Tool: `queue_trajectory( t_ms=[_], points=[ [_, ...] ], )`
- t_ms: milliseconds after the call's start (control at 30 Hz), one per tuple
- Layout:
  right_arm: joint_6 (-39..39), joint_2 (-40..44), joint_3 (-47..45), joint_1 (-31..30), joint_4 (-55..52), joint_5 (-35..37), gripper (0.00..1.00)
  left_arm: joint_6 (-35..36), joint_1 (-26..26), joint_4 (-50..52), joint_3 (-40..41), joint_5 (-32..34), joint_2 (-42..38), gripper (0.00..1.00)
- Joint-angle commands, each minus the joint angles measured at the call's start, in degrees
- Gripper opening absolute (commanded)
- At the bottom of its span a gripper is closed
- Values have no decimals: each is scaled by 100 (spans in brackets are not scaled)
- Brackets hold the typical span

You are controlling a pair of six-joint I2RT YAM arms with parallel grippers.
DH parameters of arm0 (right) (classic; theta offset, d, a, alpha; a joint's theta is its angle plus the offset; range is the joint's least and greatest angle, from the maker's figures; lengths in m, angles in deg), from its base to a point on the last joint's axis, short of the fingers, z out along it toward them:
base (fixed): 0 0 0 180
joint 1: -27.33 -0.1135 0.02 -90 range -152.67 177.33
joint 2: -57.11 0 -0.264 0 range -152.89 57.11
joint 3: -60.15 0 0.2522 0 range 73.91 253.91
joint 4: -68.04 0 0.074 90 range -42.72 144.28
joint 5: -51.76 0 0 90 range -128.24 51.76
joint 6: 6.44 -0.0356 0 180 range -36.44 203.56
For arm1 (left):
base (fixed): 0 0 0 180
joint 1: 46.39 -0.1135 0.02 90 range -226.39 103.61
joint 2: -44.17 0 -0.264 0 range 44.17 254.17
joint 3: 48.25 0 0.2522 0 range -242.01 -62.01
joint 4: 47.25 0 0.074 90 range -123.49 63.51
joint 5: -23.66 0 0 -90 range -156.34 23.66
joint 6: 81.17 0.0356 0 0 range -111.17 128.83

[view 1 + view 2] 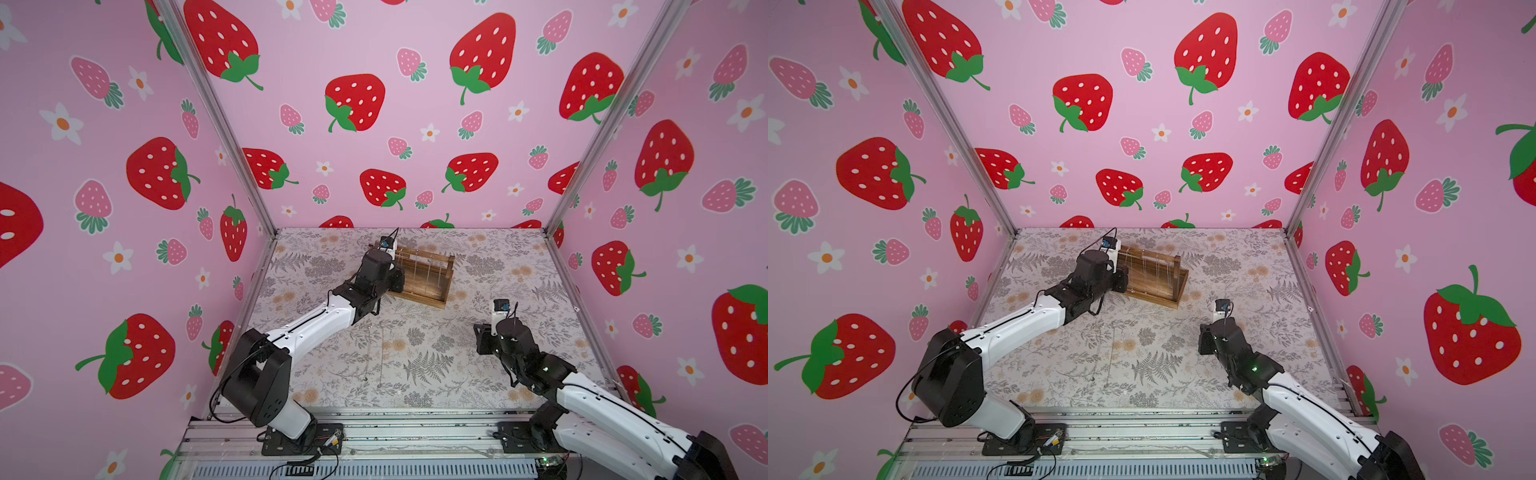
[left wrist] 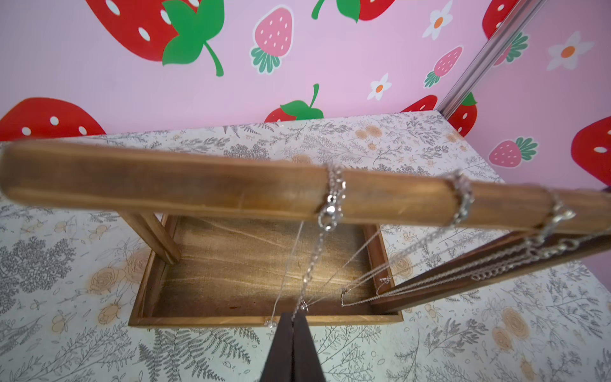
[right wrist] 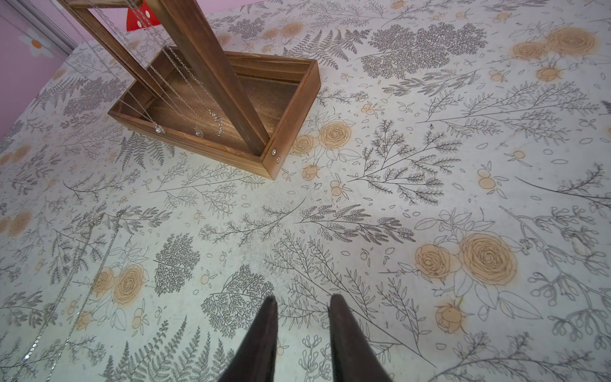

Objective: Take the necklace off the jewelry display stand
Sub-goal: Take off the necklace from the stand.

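Left gripper (image 2: pixel 293 318) is clamping the necklace (image 2: pixel 330 210) low on its chain; it's hanging off the stand (image 2: pixel 165 185), far centre. Pulling slowly, clear of neighbouring chains (image 2: pixel 462 198), looks best; right gripper (image 3: pixel 303 297) is idling part-open, empty.

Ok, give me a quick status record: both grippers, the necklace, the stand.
left gripper: shut on the necklace, pinching its lower end
necklace: looped over the top bar of the jewelry display stand, not yet off
right gripper: open, empty, above the table, apart from the stand
other necklaces: hanging on the same bar
loose chain: lying on the table
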Motion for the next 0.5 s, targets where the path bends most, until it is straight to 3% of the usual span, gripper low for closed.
queue_trajectory(
  t_ms=[0, 400, 467],
  points=[
    [47, -66, 73, 29, 55, 21, 29, -100, -4, -213, 239, -101, -132, 0],
    [43, -146, 99, 35, 69, 8, 29, -264, -9, -448, 631, -119, -205, 0],
    [47, -119, 90, 30, 64, 13, 29, -225, -4, -475, 607, -136, -220, 18]
  ],
)
